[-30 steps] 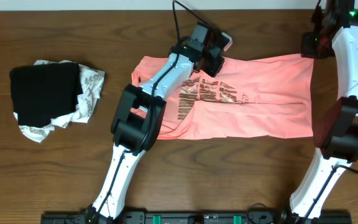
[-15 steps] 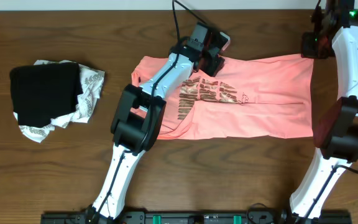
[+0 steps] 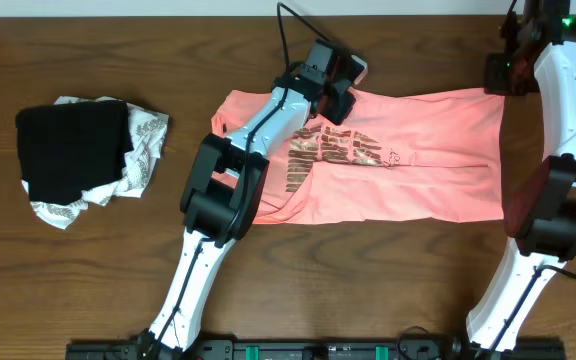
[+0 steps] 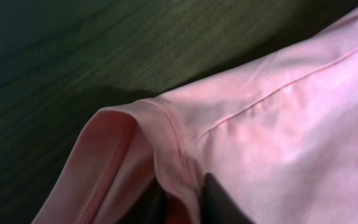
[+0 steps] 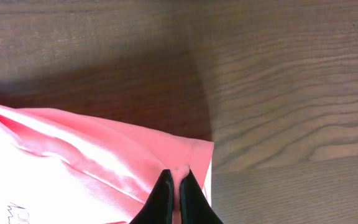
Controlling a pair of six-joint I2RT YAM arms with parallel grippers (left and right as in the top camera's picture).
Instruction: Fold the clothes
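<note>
- The desk [image 3: 88, 280], dark brown wood, carried everything.
- The shirt [image 3: 438, 160], salmon pink, lay spread mostly flat on the right-centre part of the desk. Its long axis ran side to side, along the desk's far edge. One short edge lay toward the left arm's side and the other beside the right arm.
- The left arm [image 3: 218, 190] reached diagonally over the shirt's left part to its far edge. The right arm [image 3: 568, 100] stood along the shirt's right edge and reached to its far right corner.
- The black garment [image 3: 68, 150], folded, lay well apart to the left of the shirt. It rested on the white cloth [image 3: 148, 140], which stuck out crumpled at its right and near sides.
- The lettering [image 3: 333, 150], brownish gold in three lines, sat face up in the shirt's left half, with the left arm crossing one end of it.
- The left pincer [image 3: 340, 85] was at the shirt's far edge, left of its middle. In the wrist view a hemmed fold of pink fabric stood raised above the wood and ran down between the dark fingers [image 4: 225, 202], so the pincer was closing on the shirt.
- The right pincer [image 5: 178, 186] was closed on the shirt's far right corner. A thin edge of pink was nipped between its two black fingers [image 5: 161, 199], with bare wood just beyond.
</note>
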